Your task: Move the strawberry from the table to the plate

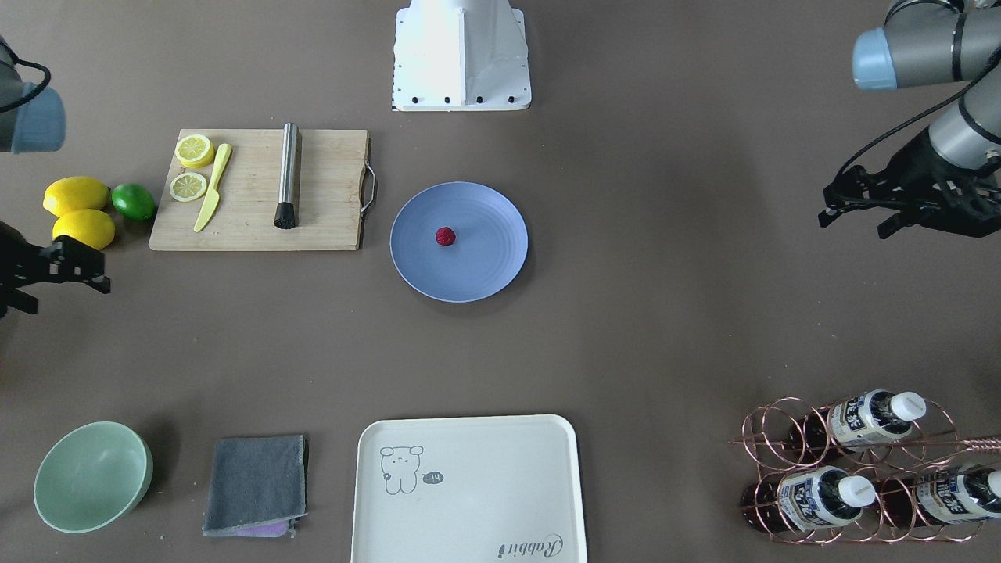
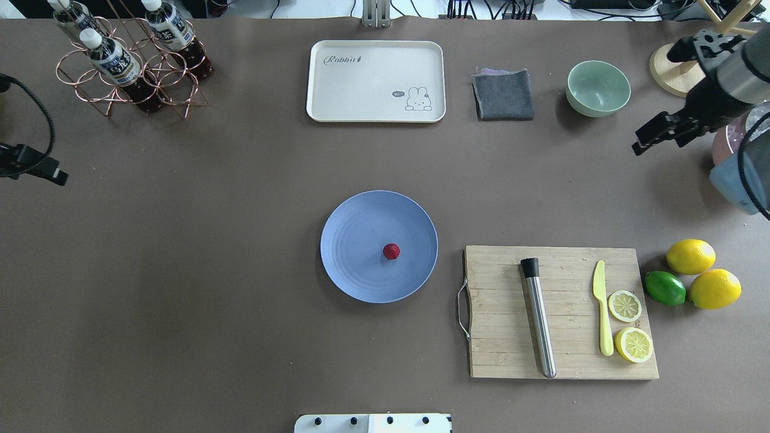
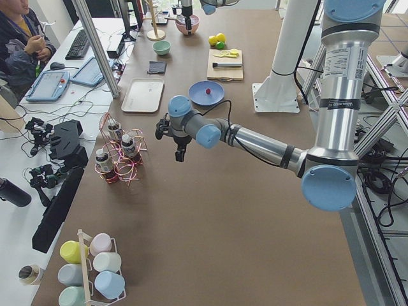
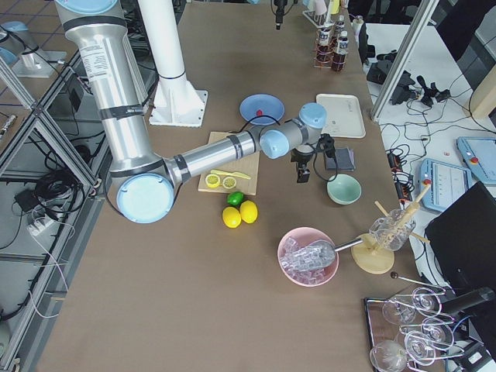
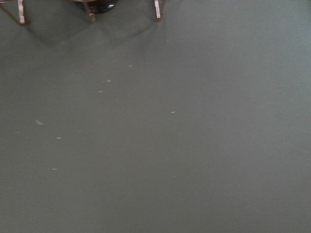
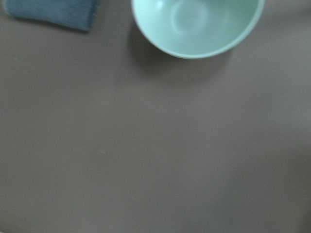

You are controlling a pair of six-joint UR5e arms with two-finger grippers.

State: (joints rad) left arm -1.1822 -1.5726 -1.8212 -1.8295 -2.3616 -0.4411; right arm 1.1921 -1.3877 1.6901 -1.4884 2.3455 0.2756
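One strawberry [image 2: 391, 251] sits on the one blue plate [image 2: 352, 237], a bit off centre toward the cutting board, plate mid-table [image 2: 210, 270]. Nothing touching the berry.

Left gripper [image 1: 854, 223] is well off to its side of the table, fingers apart, holding nothing. Right gripper [image 2: 662, 135] is out near the green bowl, fingers apart, also empty.

Beside the plate is one wooden cutting board [image 2: 499, 337] carrying two lemon halves [image 2: 624, 305], one yellow knife [image 2: 601, 307] and one metal rod [image 2: 538, 319]. Just past the board are two whole lemons [image 2: 690, 256] and one lime [image 2: 665, 287].

Far edge: one cream tray [image 2: 373, 78], one grey cloth [image 2: 504, 95], one green bowl [image 2: 598, 88], three bottles [image 2: 111, 60] in one copper wire rack [image 2: 174, 90].
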